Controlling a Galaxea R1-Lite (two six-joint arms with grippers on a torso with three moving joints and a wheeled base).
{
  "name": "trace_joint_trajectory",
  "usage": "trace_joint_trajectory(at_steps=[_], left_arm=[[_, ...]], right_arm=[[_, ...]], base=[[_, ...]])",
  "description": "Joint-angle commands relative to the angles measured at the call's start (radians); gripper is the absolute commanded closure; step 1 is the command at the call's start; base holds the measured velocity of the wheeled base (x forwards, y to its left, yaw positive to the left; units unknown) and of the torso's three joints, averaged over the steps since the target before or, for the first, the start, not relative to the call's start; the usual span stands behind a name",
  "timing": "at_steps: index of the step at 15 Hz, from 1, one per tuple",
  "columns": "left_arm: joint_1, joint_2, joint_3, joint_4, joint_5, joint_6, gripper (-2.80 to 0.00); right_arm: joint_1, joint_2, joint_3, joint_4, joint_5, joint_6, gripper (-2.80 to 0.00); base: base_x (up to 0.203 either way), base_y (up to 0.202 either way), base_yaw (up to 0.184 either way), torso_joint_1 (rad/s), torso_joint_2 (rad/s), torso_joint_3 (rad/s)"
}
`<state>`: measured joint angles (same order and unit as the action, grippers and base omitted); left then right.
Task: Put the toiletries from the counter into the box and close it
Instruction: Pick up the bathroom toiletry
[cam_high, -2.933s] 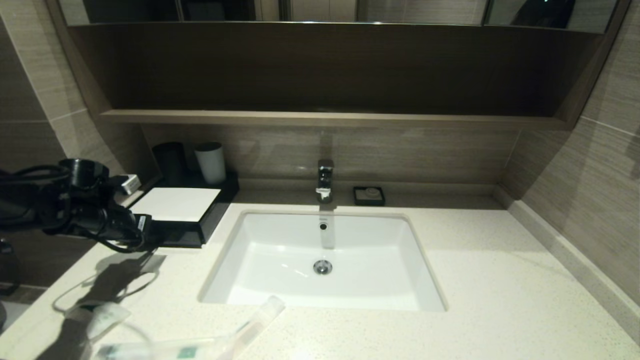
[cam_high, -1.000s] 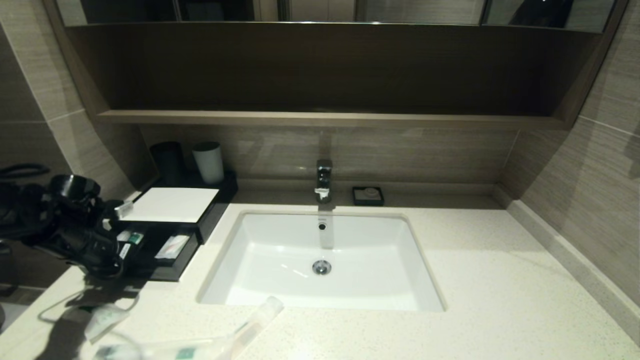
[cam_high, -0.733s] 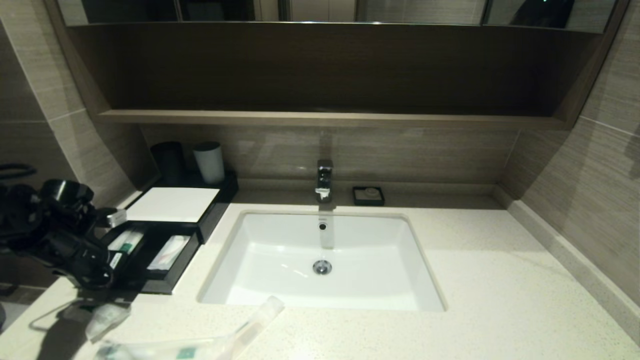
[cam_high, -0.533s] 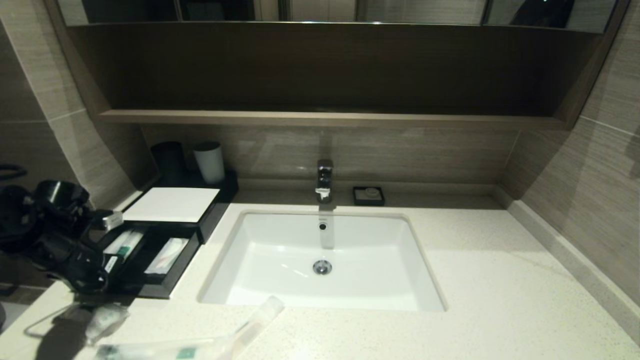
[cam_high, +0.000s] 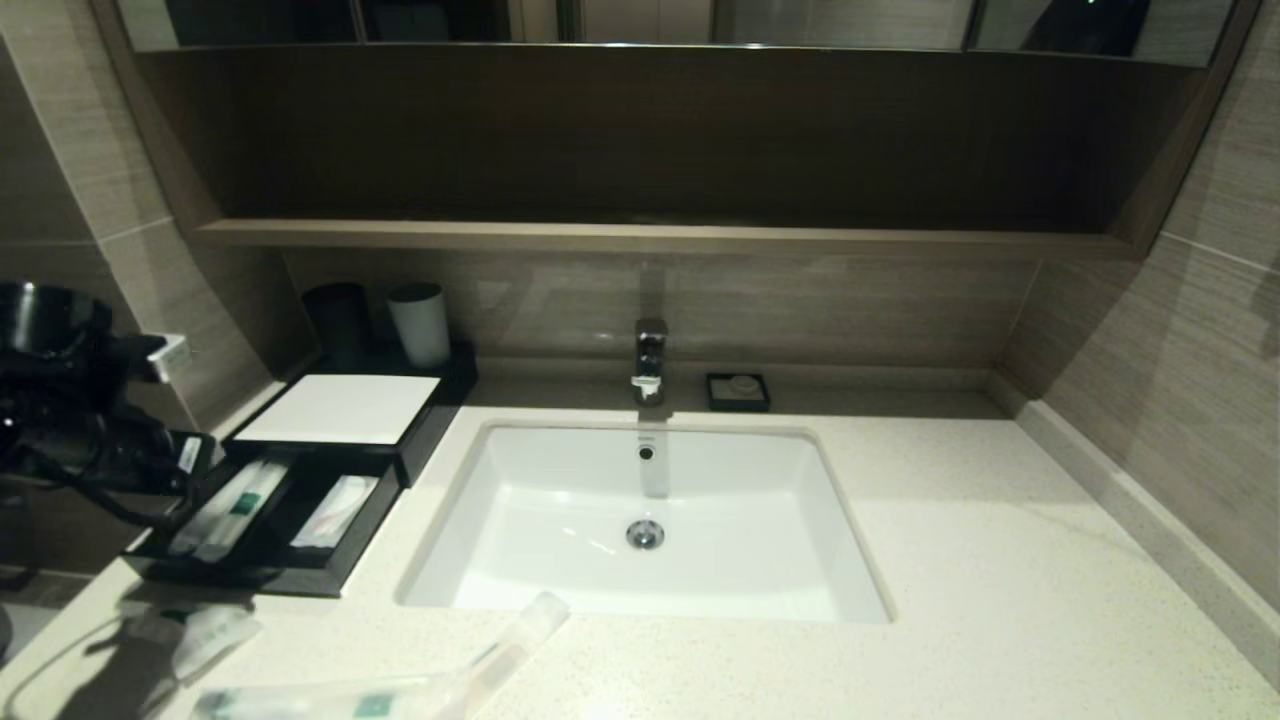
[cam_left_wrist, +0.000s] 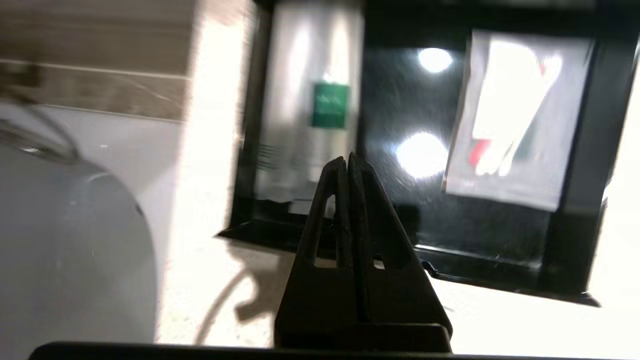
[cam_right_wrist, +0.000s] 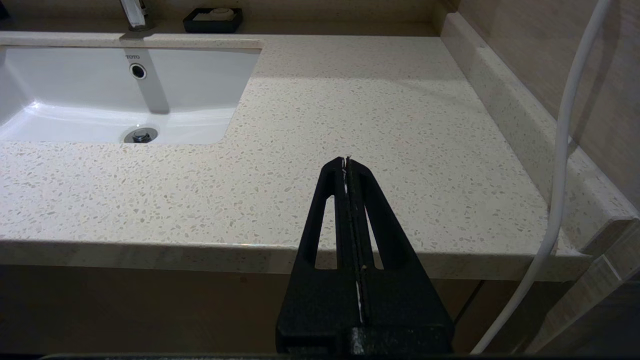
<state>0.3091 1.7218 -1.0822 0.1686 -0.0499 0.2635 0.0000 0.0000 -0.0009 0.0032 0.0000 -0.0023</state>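
**Drawer stood open, packets still on the counter**

The box (cam_high: 345, 410) sat at the back left of the counter (cam_high: 960, 560), its white top panel level and its front drawer (cam_high: 270, 520) pulled out toward the counter's near edge. Inside the drawer lay a long slim packet with a green mark (cam_high: 232, 507) in the left compartment and a flatter white packet (cam_high: 338, 498) in the right one (the left wrist view showed both, the long one (cam_left_wrist: 320, 110) and the flat one (cam_left_wrist: 515, 120), blurred but distinct).

The left gripper (cam_left_wrist: 347, 161) hovered just in front of the drawer's front wall, fingers pressed flat together and holding nothing. In the head view its arm (cam_high: 90, 440) hung at the far left, beside the drawer's left side.

Three toiletries remained on the counter near its front left corner: a short pouch (cam_high: 205, 635) below the drawer, a long slim packet with a green mark (cam_high: 330, 698) at the lower edge, and another slim packet (cam_high: 515, 635) angled up to the rim of the sink (cam_high: 645, 520).

The right gripper (cam_right_wrist: 346, 161) was parked off the front edge of the counter, to the right of the sink, also clenched on nothing.

A dark tumbler (cam_high: 338, 322) and a light cup (cam_high: 420, 322) stood behind the box; a soap dish (cam_high: 738, 390) sat right of the faucet (cam_high: 650, 360).
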Motion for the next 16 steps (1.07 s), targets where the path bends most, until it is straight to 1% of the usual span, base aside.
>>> trace_joint_trajectory(at_steps=[1,2,3,5,6,7,8,9,10,11,12,14,16], left_arm=[[-0.006,-0.096,-0.013,0.021,0.054,-0.032,0.0],[-0.012,-0.122,-0.014,0.098,0.09,-0.046,0.0],[-0.018,-0.149,-0.014,0.215,0.109,-0.067,0.0],[-0.027,-0.208,-0.008,0.471,0.127,-0.126,0.0],[-0.028,-0.234,-0.003,0.593,0.129,-0.145,-2.8],[-0.025,-0.256,0.014,0.699,0.124,-0.166,-2.8],[-0.02,-0.273,0.055,0.76,0.114,-0.189,-2.8],[-0.015,-0.281,0.102,0.766,0.1,-0.198,-2.8],[-0.01,-0.283,0.136,0.749,0.084,-0.204,-2.8],[0.003,-0.279,0.147,0.725,0.057,-0.203,-2.8],[0.015,-0.268,0.145,0.717,0.049,-0.201,-2.8],[0.044,-0.229,0.135,0.674,0.052,-0.199,-2.8],[0.08,-0.188,0.136,0.578,0.051,-0.194,-2.8]], right_arm=[[0.0,0.0,0.001,0.0,0.0,-0.001,0.0],[0.0,0.0,0.0,0.0,0.0,-0.001,0.0],[0.0,-0.002,0.0,0.0,0.0,-0.001,0.0],[0.0,0.0,0.0,0.0,0.0,-0.001,0.0],[0.0,-0.001,0.001,0.0,0.0,-0.001,0.0],[0.0,0.0,0.0,0.0,0.0,-0.001,0.0],[0.0,0.0,0.001,0.0,0.0,-0.001,0.0],[0.0,-0.002,0.0,0.0,0.0,-0.001,0.0],[0.0,-0.001,-0.001,0.0,0.0,-0.001,0.0],[0.0,0.0,0.001,0.0,0.0,-0.001,0.0],[0.0,-0.002,-0.001,0.0,0.0,-0.001,0.0],[0.0,0.0,0.001,0.0,0.0,-0.001,0.0],[0.0,0.0,0.0,0.0,0.0,-0.001,0.0]], base=[[0.0,0.0,0.0,0.0,0.0,0.0],[0.0,0.0,0.0,0.0,0.0,0.0],[0.0,0.0,0.0,0.0,0.0,0.0],[0.0,0.0,0.0,0.0,0.0,0.0],[0.0,0.0,0.0,0.0,0.0,0.0],[0.0,0.0,0.0,0.0,0.0,0.0],[0.0,0.0,0.0,0.0,0.0,0.0],[0.0,0.0,0.0,0.0,0.0,0.0],[0.0,0.0,0.0,0.0,0.0,0.0],[0.0,0.0,0.0,0.0,0.0,0.0],[0.0,0.0,0.0,0.0,0.0,0.0],[0.0,0.0,0.0,0.0,0.0,0.0],[0.0,0.0,0.0,0.0,0.0,0.0]])
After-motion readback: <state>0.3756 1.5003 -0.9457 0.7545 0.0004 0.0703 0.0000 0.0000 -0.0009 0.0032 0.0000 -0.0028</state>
